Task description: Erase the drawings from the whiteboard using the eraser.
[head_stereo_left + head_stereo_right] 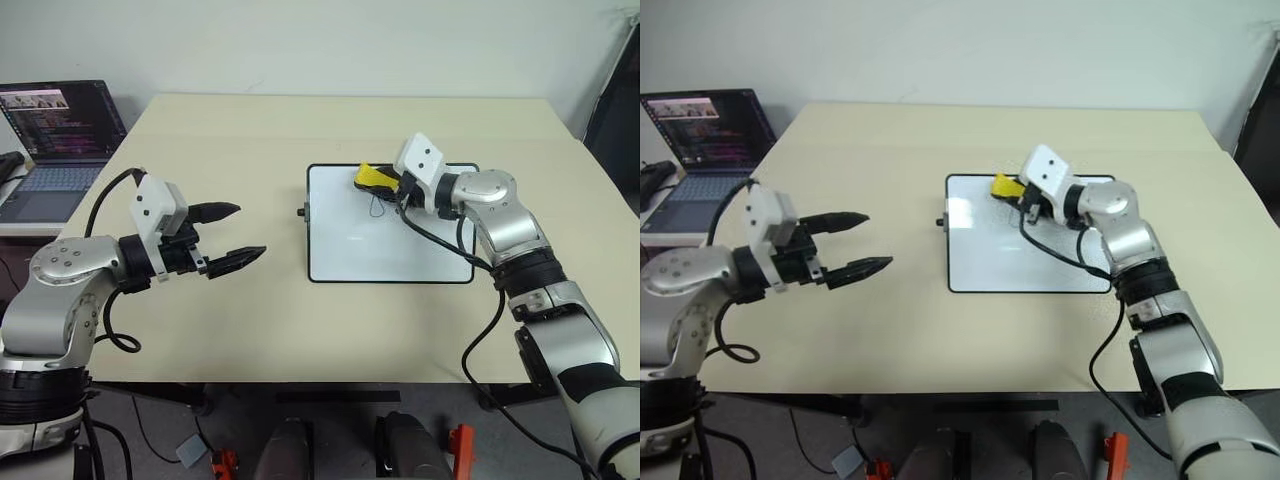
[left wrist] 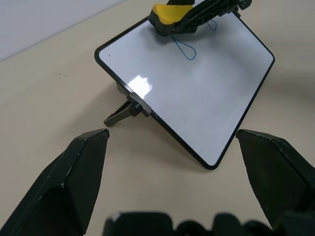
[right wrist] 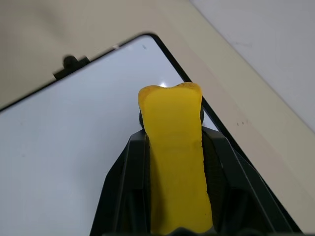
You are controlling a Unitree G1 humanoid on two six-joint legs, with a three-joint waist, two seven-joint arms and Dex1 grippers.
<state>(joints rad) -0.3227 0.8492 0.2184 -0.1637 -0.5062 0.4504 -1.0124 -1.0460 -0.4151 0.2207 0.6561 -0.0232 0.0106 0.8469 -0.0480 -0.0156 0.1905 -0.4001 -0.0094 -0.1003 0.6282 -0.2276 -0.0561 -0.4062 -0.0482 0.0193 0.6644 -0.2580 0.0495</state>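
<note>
The right gripper (image 1: pixel 388 182) clamps 1 yellow eraser (image 1: pixel 371 177) between closed fingers, the eraser's long axis running on past the fingertips toward the whiteboard's far left corner. The whiteboard (image 1: pixel 350 240) is held up off the table (image 1: pixel 250 130), and the eraser sits over its far edge. 1 blue drawing (image 2: pixel 186 49), a teardrop loop, shows on the whiteboard just nearer the robot than the eraser, so the coming wipe likely draws back toward the robot. The left gripper (image 1: pixel 228 233) hovers well left of the whiteboard, fingers spread and empty. 1 laptop (image 1: pixel 55 140) stands far left of the whiteboard.
</note>
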